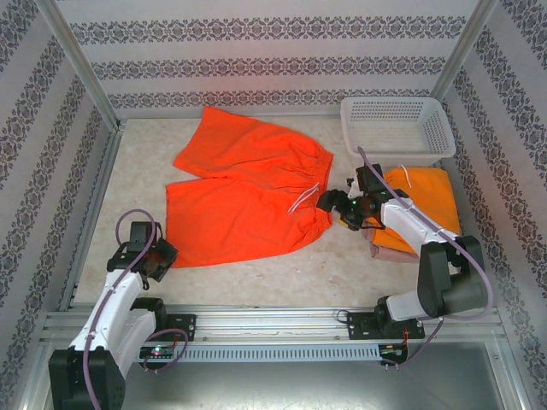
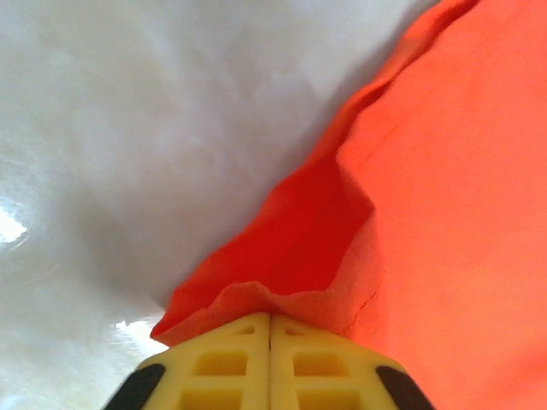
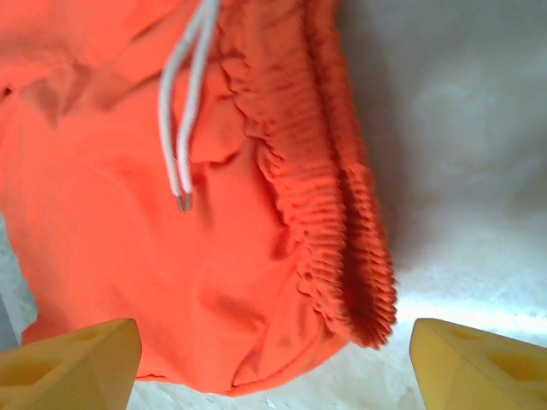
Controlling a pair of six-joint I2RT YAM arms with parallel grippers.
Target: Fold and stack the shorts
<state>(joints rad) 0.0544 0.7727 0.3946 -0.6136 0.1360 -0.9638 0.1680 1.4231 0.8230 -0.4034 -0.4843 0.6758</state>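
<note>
Setting: we enter this as a robotics test cell, a boxed-in lab bench; our evidence: bare aluminium posts [image 1: 79, 64] rising at upper left and upper right of the top view; wall panels [image 1: 256, 47] papered in repeating ornamental bands, flat as a backdrop; a pale marbled table top [image 1: 256, 278]; a slotted metal rail [image 1: 273, 325] across the bottom of the frame; the left arm [image 1: 107, 312] and right arm [image 1: 414, 224] bolted along it at lower left and lower right; lilac cables [image 1: 488, 278] looped beside both arms.
</note>
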